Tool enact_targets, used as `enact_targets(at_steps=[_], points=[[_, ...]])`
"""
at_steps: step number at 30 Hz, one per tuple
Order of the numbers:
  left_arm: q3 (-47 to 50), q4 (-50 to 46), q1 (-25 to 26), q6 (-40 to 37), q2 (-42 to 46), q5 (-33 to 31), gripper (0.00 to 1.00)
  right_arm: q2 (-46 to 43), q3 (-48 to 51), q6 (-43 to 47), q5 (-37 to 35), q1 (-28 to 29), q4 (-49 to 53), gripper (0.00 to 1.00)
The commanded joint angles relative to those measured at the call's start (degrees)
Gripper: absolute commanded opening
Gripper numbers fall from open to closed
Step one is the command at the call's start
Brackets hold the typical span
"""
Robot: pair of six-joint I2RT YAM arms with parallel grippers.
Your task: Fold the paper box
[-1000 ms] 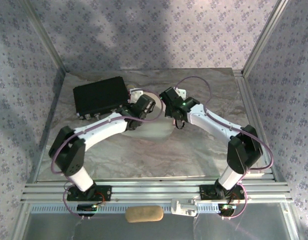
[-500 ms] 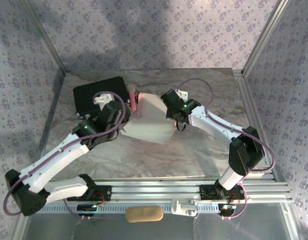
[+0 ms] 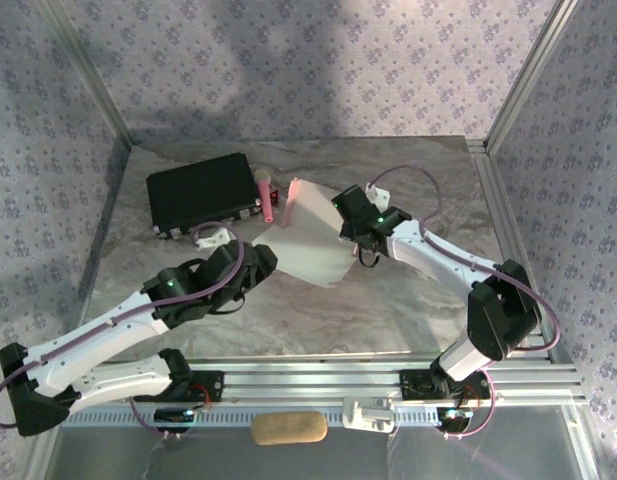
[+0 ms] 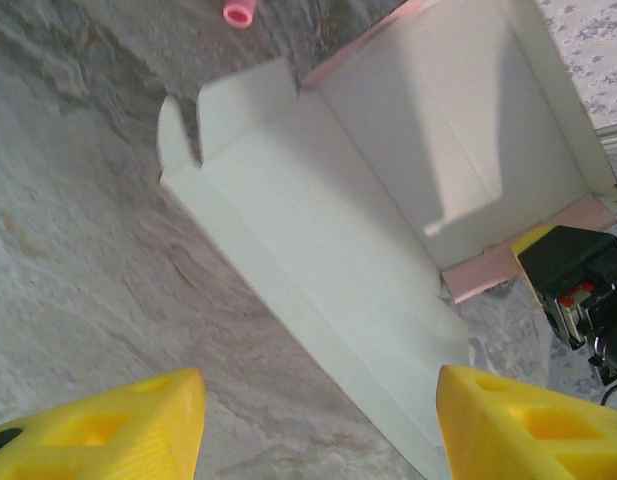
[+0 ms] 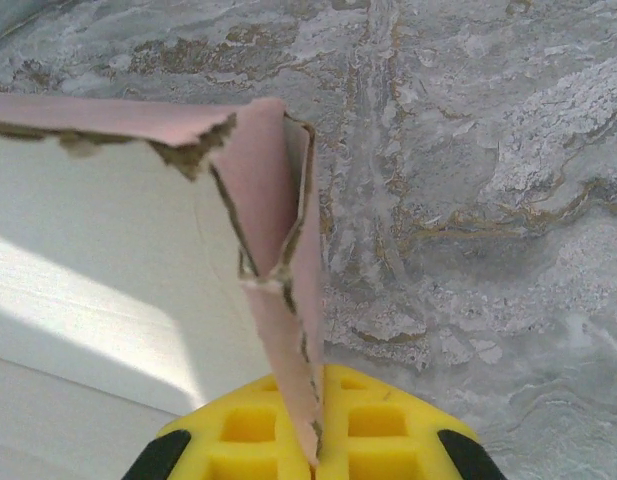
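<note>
while the right claw (image 5: 313, 432) is pinching one flap of the pale pink thin cardboard box (image 3: 310, 238), the left claw (image 3: 259, 258) is hovering open nearby.

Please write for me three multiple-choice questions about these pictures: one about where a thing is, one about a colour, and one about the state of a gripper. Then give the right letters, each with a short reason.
1. In the top view, where is the black case from the paper box?
A. to its left
B. to its right
C. under it

2. What colour are the fingers of the left gripper?
A. blue
B. yellow
C. white

3. What is the right gripper doing?
A. hanging open
B. shut on the black case
C. shut on the paper box

Answers:
1 A: the case lies apart from the box, at its left.
2 B: both tips are yellow in the left wrist view.
3 C: a pink wall of the box is pinched between its fingers.
</note>
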State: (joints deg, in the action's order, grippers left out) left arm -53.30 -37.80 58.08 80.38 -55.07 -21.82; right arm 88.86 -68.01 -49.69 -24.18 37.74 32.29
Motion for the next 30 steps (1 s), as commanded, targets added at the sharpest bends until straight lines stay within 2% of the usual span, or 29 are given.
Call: enact_targets(at_steps=[1, 4, 9, 14, 19, 23, 28, 30], points=[[0.8, -1.4, 2.0, 9.6, -1.3, -0.3, 0.62, -1.8, 1.2, -2.7, -0.5, -0.4, -0.6, 0.0], [1.3, -1.4, 3.2, 13.4, -2.0, -1.0, 0.64, -2.4, 1.8, -3.0, -0.6, -0.5, -0.8, 0.0], [2.8, 5.2, 3.4, 16.4, -4.4, -0.7, 0.63, -3.1, 2.7, -3.6, 0.1, -0.8, -1.5, 0.0], [0.5, 6.9, 3.4, 17.7, -9.8, -0.4, 0.51, -3.3, 3.3, -3.9, 0.2, -0.7, -1.9, 0.0], [-0.5, 8.0, 2.8, 18.8, -12.6, -1.8, 0.46, -4.3, 4.1, -4.1, 0.2, -0.6, -2.0, 0.0], [-2.1, 7.2, 2.4, 19.5, -14.4, -2.2, 0.3, -5.0, 4.7, -4.1, 0.0, -0.5, -2.0, 0.0], [-3.3, 5.2, 2.3, 19.9, -15.9, -2.4, 0.03, -5.4, 5.5, -4.4, 0.5, -0.1, -2.1, 0.0], [-3.4, 4.0, 2.1, 20.2, -15.9, -2.5, 0.0, -5.1, 5.6, -4.4, 1.1, -0.1, -1.9, 0.0]])
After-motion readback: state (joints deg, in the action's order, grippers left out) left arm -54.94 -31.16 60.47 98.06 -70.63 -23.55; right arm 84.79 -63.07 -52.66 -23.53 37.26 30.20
